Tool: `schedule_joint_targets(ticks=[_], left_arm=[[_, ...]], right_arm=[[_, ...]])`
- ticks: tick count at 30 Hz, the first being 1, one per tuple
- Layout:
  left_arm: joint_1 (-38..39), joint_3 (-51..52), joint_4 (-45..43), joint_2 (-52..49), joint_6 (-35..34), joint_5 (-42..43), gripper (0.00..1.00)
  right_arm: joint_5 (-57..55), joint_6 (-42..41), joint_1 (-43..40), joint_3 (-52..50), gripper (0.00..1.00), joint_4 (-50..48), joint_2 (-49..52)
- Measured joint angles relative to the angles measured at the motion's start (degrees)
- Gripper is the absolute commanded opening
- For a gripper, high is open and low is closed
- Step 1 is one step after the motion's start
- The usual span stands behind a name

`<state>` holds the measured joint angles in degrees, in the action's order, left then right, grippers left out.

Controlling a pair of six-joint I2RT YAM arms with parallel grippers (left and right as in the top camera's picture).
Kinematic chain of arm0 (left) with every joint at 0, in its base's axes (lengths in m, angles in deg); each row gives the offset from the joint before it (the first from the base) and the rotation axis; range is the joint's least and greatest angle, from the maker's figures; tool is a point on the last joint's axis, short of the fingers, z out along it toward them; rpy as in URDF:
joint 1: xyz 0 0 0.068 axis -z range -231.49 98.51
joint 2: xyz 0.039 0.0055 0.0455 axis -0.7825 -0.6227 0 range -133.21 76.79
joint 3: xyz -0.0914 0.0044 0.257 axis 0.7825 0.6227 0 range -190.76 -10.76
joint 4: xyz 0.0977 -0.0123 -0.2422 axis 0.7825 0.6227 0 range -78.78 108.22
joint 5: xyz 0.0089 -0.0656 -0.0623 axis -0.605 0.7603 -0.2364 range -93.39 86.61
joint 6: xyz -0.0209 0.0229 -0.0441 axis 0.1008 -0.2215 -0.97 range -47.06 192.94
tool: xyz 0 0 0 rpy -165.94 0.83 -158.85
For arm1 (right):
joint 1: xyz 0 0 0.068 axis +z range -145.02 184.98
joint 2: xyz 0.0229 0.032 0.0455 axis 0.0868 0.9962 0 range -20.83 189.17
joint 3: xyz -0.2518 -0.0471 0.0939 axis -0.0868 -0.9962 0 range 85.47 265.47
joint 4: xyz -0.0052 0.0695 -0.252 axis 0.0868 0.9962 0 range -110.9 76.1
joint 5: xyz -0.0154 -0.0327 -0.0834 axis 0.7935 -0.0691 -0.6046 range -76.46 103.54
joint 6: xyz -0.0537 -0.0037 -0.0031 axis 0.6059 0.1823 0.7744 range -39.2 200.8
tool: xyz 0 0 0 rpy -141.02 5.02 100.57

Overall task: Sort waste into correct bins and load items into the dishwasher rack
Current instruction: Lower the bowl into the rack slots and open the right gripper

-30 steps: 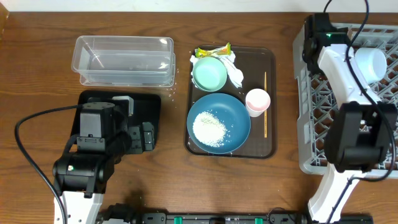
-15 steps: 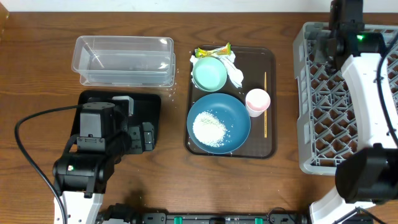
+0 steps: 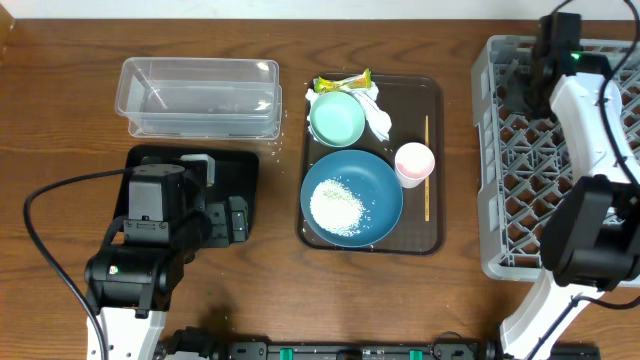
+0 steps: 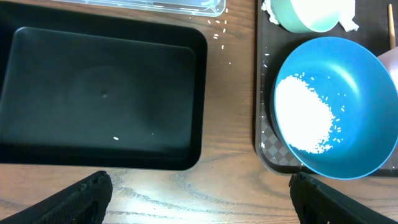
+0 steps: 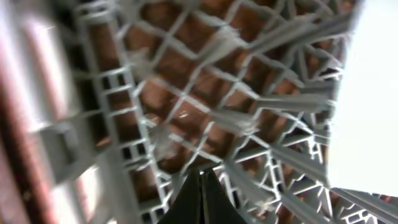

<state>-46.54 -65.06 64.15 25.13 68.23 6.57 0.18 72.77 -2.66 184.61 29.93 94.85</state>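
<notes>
A dark-blue plate point(image 3: 375, 205) with a heap of white rice point(image 3: 337, 205) lies on the brown serving tray. Beyond it are a mint-green bowl point(image 3: 337, 118), white tissues point(image 3: 378, 115) and a yellow-green wrapper point(image 3: 345, 83). A pink cup point(image 3: 414, 162) and a thin wooden stick point(image 3: 427, 165) lie at the right. My left gripper point(image 4: 202, 199) is open and empty, high over the black tray point(image 4: 102, 93), with the plate point(image 4: 354, 74) to its right. My right gripper point(image 5: 200, 173) is shut and empty above the grey rack's lattice point(image 5: 186, 112), at the rack's far left point(image 3: 541, 68).
The clear tub point(image 3: 200, 95) stands behind the black tray point(image 3: 240, 165). The grey rack point(image 3: 530, 200) fills the right side. Loose rice grains point(image 4: 217, 28) lie on the table between the tub and the serving tray point(image 3: 430, 235). A pale blurred shape point(image 5: 370, 93) fills the right wrist view's right edge.
My right arm has shifted a little over the rack's far left. The left arm and the objects on the serving tray have not moved.
</notes>
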Motion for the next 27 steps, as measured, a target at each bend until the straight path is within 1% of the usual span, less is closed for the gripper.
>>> schedule_joint_targets(ticks=[3,9,15,22,27], left_arm=[[0.0,0.0,0.0,0.0,0.0,0.0,0.94],[0.0,0.0,0.0,0.0,0.0,0.0,0.94],[0.0,0.0,0.0,0.0,0.0,0.0,0.94],[0.0,0.0,0.0,0.0,0.0,0.0,0.94],[0.0,0.0,0.0,0.0,0.0,0.0,0.94]], right_arm=[[0.0,-2.4,-2.4,0.0,0.01,-1.2,0.0],[-0.1,-4.8,-6.5,0.0,0.01,0.1,0.0],[-1.6,-5.5,-6.6,0.0,0.01,2.4,0.0],[-9.7,-12.9,-6.6,0.0,0.01,5.6,-0.1],[-11.3,-14.0,-6.6,0.0,0.01,6.4,-0.6]])
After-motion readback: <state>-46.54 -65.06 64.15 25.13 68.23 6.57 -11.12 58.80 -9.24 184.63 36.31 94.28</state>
